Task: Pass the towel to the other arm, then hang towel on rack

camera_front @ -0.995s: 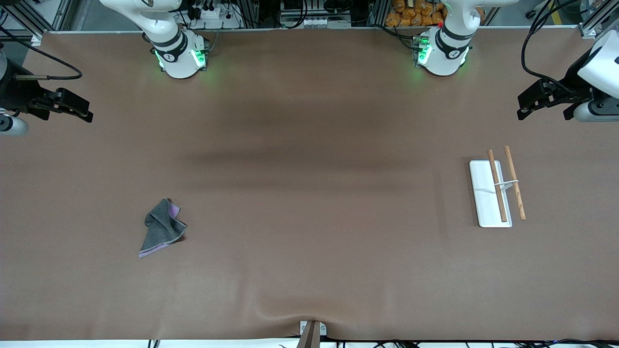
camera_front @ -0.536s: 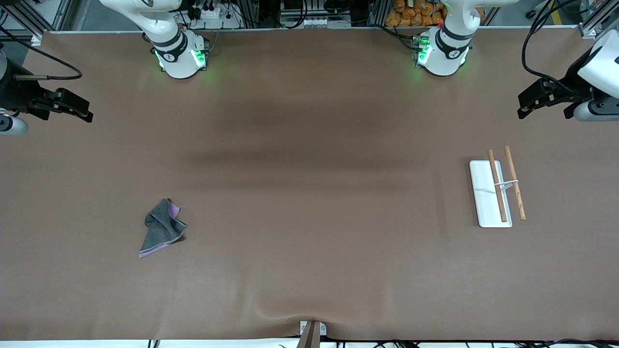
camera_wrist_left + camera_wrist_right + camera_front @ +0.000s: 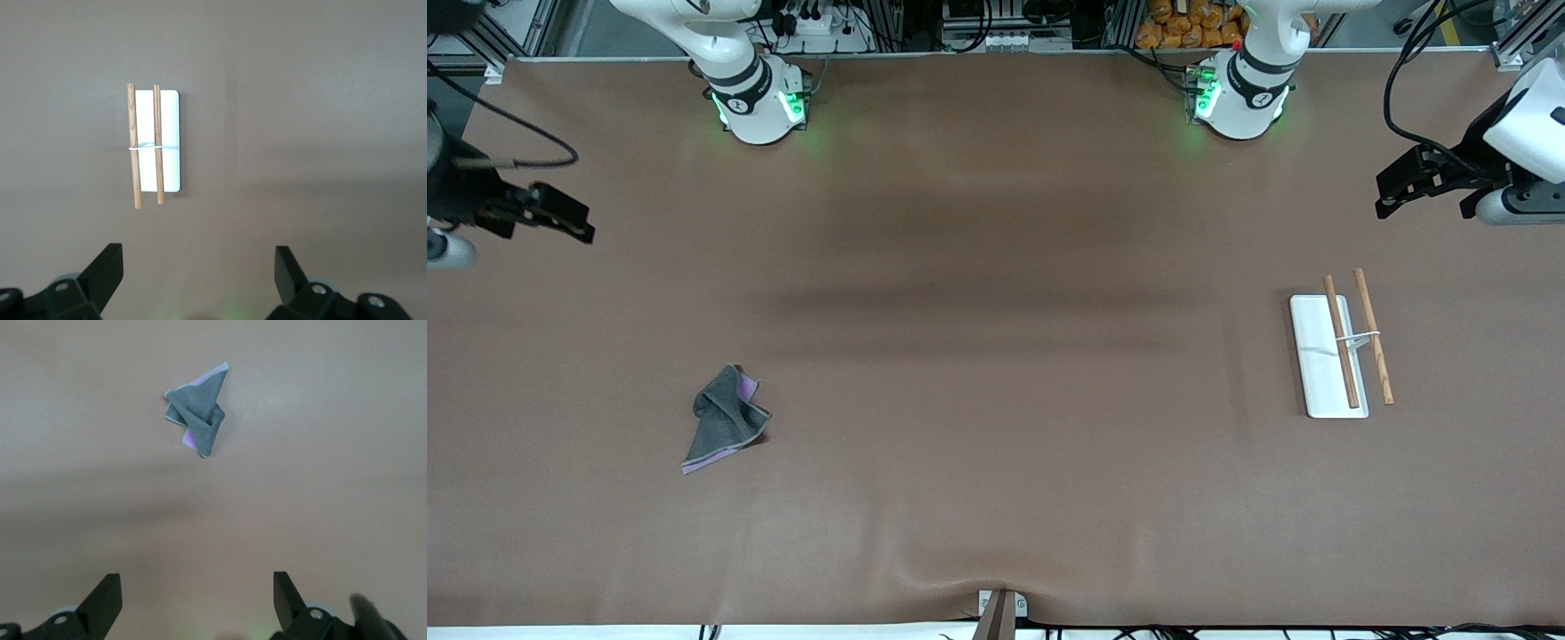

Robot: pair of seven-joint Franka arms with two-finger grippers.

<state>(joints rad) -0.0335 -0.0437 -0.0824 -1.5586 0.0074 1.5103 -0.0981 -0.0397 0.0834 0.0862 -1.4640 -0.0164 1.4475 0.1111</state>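
Observation:
A crumpled grey towel [image 3: 725, 420] with a purple edge lies flat on the brown table toward the right arm's end; it also shows in the right wrist view [image 3: 197, 410]. The rack [image 3: 1341, 348], a white base plate with two wooden rods joined by a wire, stands toward the left arm's end and shows in the left wrist view [image 3: 155, 143]. My right gripper [image 3: 578, 222] [image 3: 197, 593] hangs open and empty over the table edge at its end, apart from the towel. My left gripper [image 3: 1387, 200] [image 3: 199, 267] hangs open and empty over its end, apart from the rack.
The two arm bases [image 3: 760, 102] [image 3: 1238, 98] stand along the table edge farthest from the front camera. A small metal bracket [image 3: 1000, 609] sits at the edge nearest the front camera. Cables and boxes lie off the table by the bases.
My right gripper has shifted slightly over its end of the table and its cable has swung. The left gripper, the towel and the rack have barely moved.

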